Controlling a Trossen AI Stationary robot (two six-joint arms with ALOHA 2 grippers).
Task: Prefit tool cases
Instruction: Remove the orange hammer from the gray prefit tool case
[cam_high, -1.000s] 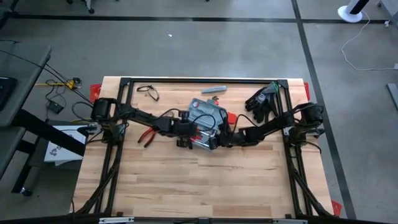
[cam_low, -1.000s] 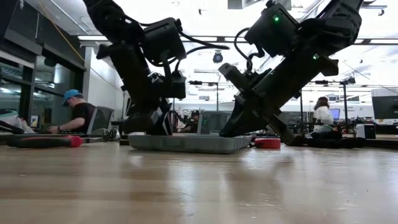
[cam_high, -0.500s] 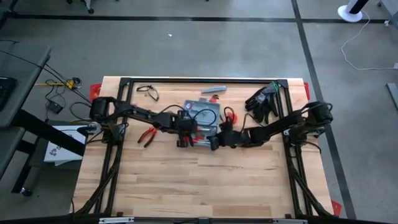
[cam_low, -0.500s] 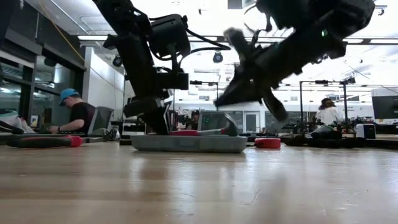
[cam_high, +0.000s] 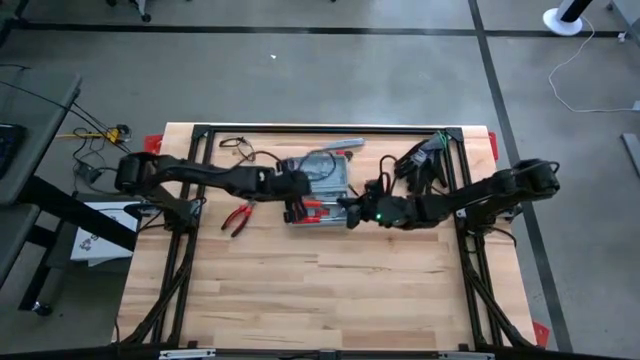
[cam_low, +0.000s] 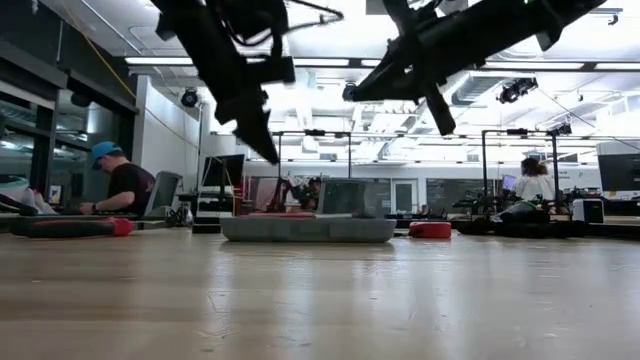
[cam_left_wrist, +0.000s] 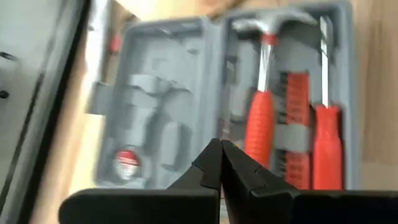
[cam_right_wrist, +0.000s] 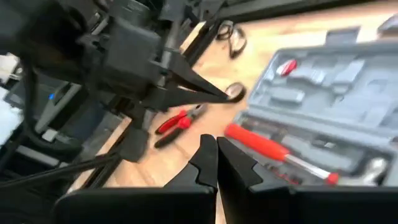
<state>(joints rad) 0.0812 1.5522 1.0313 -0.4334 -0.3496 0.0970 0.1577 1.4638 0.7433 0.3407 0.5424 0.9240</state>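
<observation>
The grey-blue tool case (cam_high: 325, 175) lies open and flat on the table, also seen in the low view (cam_low: 308, 229). Its near half holds a red-handled hammer (cam_left_wrist: 264, 99) and a red-handled screwdriver (cam_left_wrist: 326, 134) in their recesses. The other half (cam_left_wrist: 155, 118) holds a small round tape measure (cam_left_wrist: 127, 163). My left gripper (cam_high: 296, 213) hangs shut above the case's near left part, its tips clear of it (cam_low: 268, 152). My right gripper (cam_high: 347, 211) is shut too, raised above the case's near right corner (cam_low: 352, 95).
Red-handled pliers (cam_high: 237, 217) lie left of the case. Glasses (cam_high: 238, 147) and a slim grey bar (cam_high: 340, 144) lie near the far edge, black gloves (cam_high: 420, 160) at the far right. A small red thing (cam_low: 430, 230) lies right of the case. People sit in the room behind.
Both grippers have risen from the case to well above it, and the right one has tipped up toward level. The case has shifted a little toward the table's far left and now lies squarer to the edges. The hammer head no longer sticks up above the case.
</observation>
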